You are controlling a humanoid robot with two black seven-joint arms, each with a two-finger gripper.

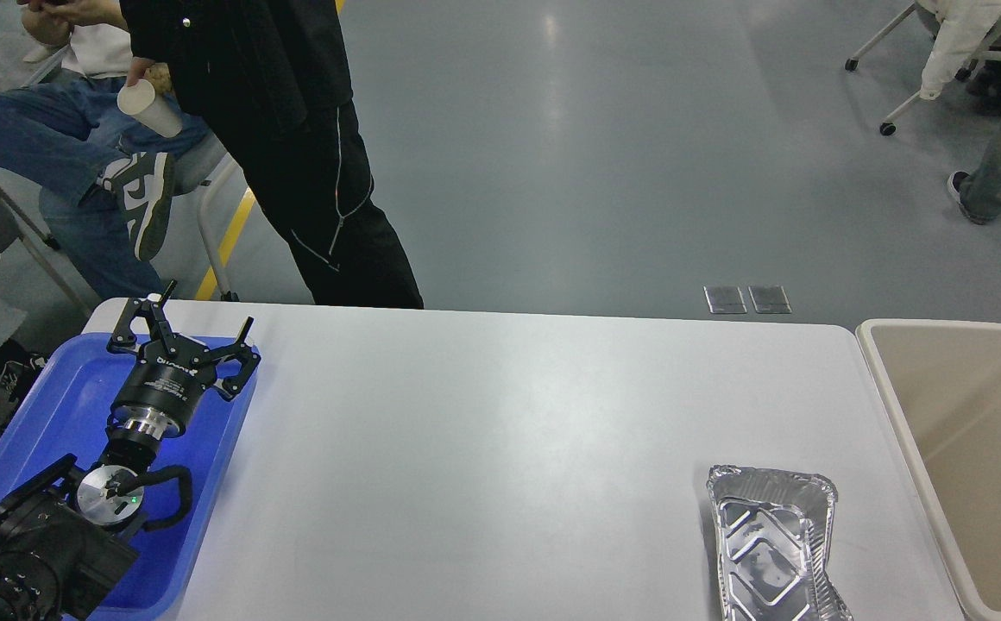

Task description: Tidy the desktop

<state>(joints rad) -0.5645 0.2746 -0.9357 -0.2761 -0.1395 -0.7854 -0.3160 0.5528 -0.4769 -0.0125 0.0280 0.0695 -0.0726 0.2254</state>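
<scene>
The desktop [500,448] fills the lower half of the head view, wide white top w/ rounded corners, mostly bare. The left gripper [205,315] sits over the blue tray [216,483] at the desktop's left end, fingers spread wide apart, nothing between them; prob. parked there bc the tray is a drop spot. Right arm isn't in view, so its pincer state can't be told.

Only loose item: 1 crumpled foil container [772,543], near the front right, just beside the beige bin [889,405] that stands off the desktop's right edge. Judgement: it's trash meant for that bin, & since it lies well apart from the left arm, the right arm looks the likelier one to take it. Thin foil will likely dent under a firm squeeze.

A person in black [293,147] stands behind the far edge.
</scene>
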